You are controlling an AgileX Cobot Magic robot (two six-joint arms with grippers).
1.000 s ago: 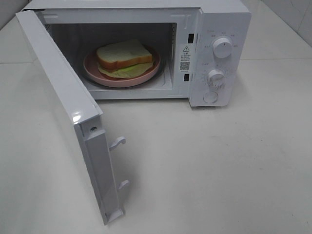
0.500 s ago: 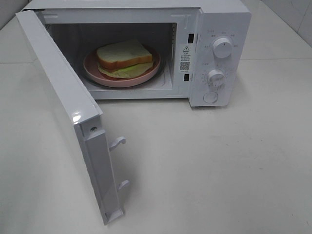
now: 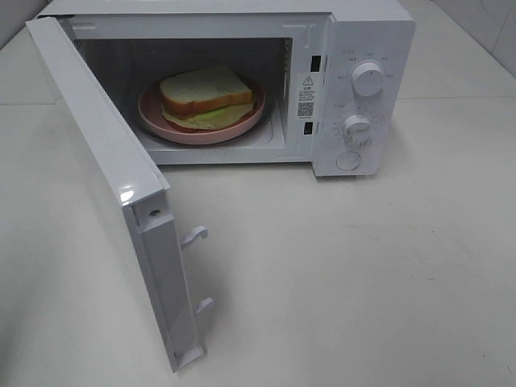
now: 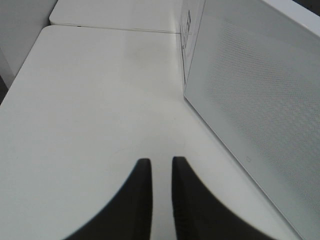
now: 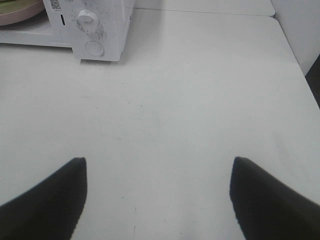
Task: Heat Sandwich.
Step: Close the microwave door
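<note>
found the sandwich [image 3: 201, 90] on the pink plate [image 3: 149, 111] inside the microwave [image 3: 371, 48], with the door [image 3: 97, 145] swung wide. found the left gripper [image 4: 158, 162] beside the door's outer face, fingers nearly together on nothing, and the right gripper [image 5: 158, 161] spread wide and empty over the table [image 5: 200, 100]. judged a risk of shoving the microwave sideways by pushing the door too hard or off-centre, or of leaving the latch hooks [image 3: 195, 235] unseated and so heating nothing.

Sandwich [image 3: 203, 90] lies on plate [image 3: 151, 113] inside microwave [image 3: 372, 32].
</note>
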